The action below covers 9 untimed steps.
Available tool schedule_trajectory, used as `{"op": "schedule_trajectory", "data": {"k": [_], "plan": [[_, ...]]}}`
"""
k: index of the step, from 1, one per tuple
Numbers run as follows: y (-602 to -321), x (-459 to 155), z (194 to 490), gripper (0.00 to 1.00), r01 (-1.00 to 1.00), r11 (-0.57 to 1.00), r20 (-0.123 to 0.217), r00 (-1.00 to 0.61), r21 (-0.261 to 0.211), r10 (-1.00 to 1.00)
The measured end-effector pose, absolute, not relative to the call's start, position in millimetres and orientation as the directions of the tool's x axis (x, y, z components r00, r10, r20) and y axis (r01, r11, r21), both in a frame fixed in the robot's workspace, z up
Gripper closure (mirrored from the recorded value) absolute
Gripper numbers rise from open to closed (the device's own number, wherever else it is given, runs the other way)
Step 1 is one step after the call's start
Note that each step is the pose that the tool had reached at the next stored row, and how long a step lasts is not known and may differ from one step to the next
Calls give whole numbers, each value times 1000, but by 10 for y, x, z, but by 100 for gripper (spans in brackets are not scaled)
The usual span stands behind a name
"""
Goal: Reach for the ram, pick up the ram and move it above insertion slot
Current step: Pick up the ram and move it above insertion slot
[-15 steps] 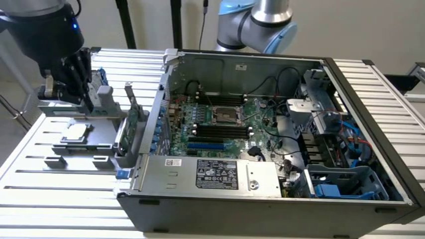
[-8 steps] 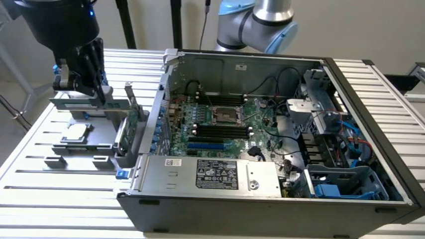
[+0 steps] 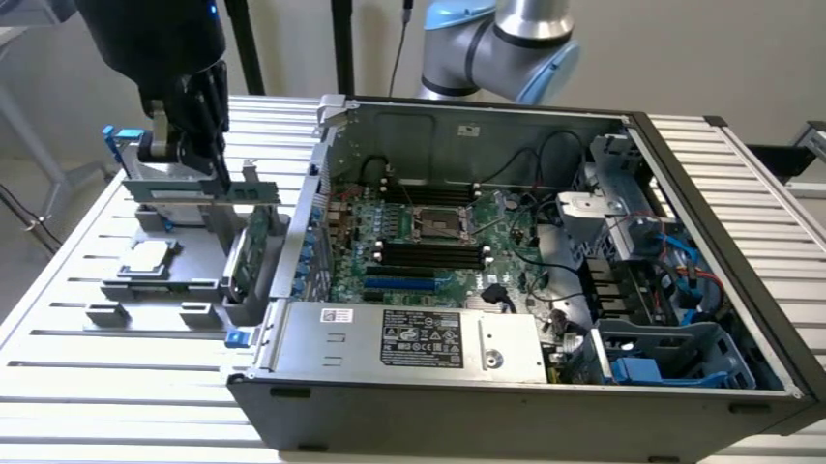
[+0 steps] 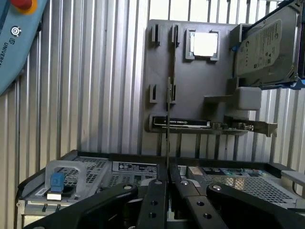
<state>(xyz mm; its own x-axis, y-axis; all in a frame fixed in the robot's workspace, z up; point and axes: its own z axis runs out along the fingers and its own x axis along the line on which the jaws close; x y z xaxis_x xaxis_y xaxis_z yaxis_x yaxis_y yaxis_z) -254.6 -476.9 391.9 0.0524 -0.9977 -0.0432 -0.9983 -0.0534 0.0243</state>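
The ram [image 3: 246, 191] is a thin green stick hanging above the grey parts holder [image 3: 142, 290], at the exterior view's left of the open computer case [image 3: 722, 251]. My gripper [image 3: 213, 174] is shut on it from above. In the wrist view the ram [image 4: 167, 119] appears edge-on as a thin line running out from between the black fingers [image 4: 157, 195], with my gripper [image 4: 167, 174] closed around it. The black memory slots [image 3: 427, 255] lie in the middle of the motherboard, well to the exterior view's right of the gripper.
The holder [image 4: 190, 90] carries a silver hard drive [image 4: 267, 45], a processor chip [image 4: 205, 44] and a green expansion card [image 4: 186, 123]. The case's raised side wall [image 3: 304, 222] stands between holder and motherboard. A power supply [image 3: 413, 338] fills the case front. A teach pendant [image 4: 14, 43] lies nearby.
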Motion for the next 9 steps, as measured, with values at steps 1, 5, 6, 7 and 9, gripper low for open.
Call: {"op": "schedule_trajectory", "data": {"k": [1,5,6,7,9], "plan": [[-4766,-2518,3929,87,-998,-53,-45,52,24,-998],[-4739,-2434,3958,87,-998,-54,-48,52,24,-997],[-4730,-2416,3962,87,-998,-54,-49,52,24,-997],[-4720,-2400,3964,87,-998,-54,-50,52,24,-997],[-4699,-2368,3966,87,-998,-54,-52,52,24,-997]]}}
